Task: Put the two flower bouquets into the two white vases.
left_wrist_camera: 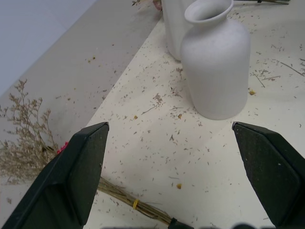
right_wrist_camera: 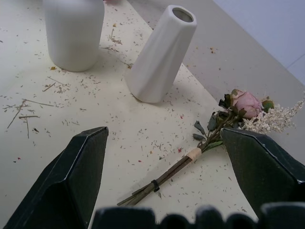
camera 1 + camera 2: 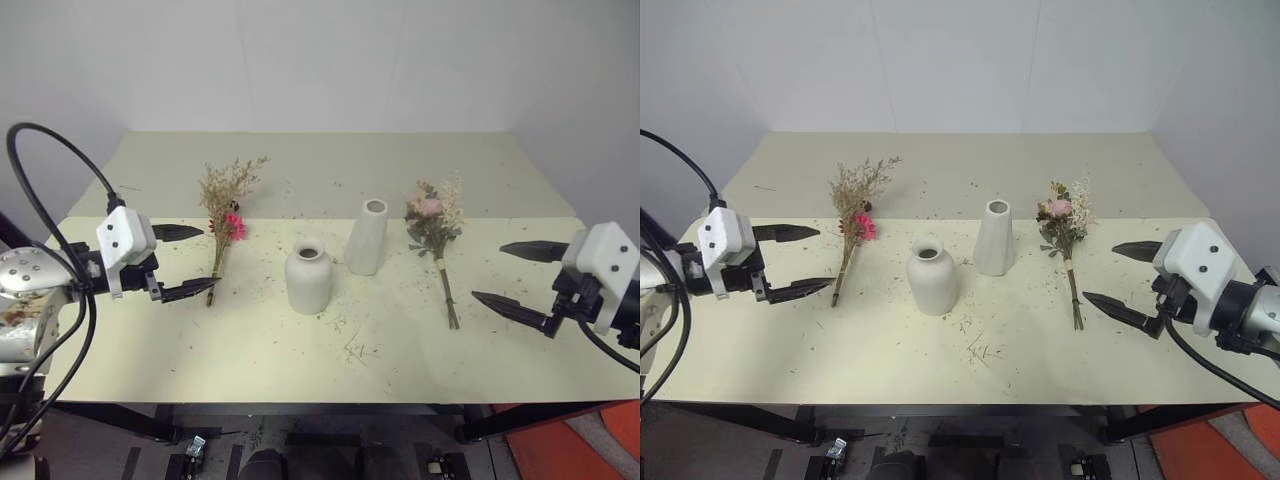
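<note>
Left eye view shows you nothing placed yet: both bouquets lie flat on the surface [image 3: 520,360] and both vases stand empty at center frame. The dried grass bouquet [image 3: 224,215] lies left of center, just beside your left tool [image 3: 178,262], whose fingers are spread wide with nothing between them. The short round vase [image 3: 308,279] stands left of the tall slim vase [image 3: 367,236]. The rose bouquet [image 3: 435,235] lies right of center, near your right tool [image 3: 508,273], also spread and empty. You still have both pickups and both insertions ahead.

A cream table [image 3: 520,350] strewn with dried plant crumbs [image 3: 355,350].
</note>
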